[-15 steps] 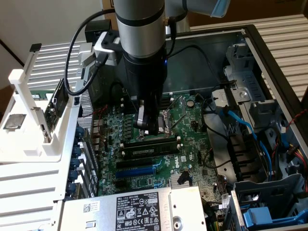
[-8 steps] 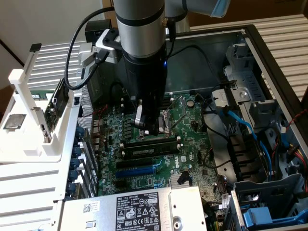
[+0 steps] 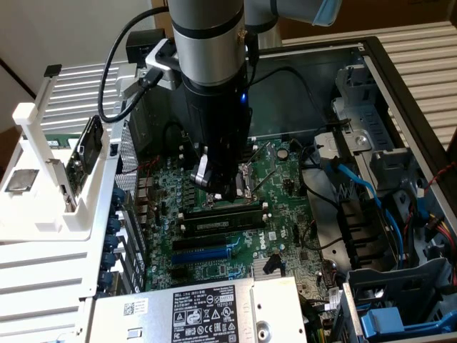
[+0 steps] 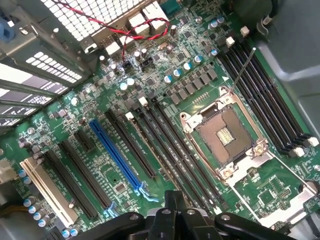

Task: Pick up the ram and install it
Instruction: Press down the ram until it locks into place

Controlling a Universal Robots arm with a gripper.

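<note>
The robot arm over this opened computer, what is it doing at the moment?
The gripper is shut, low over the motherboard, beside the empty processor socket. A ram stick stands in a memory slot right by it; whether it is fully clicked in, I cannot tell.

Exterior overlooks motherboard (image 3: 214,214); wrist hovers close above.
</note>
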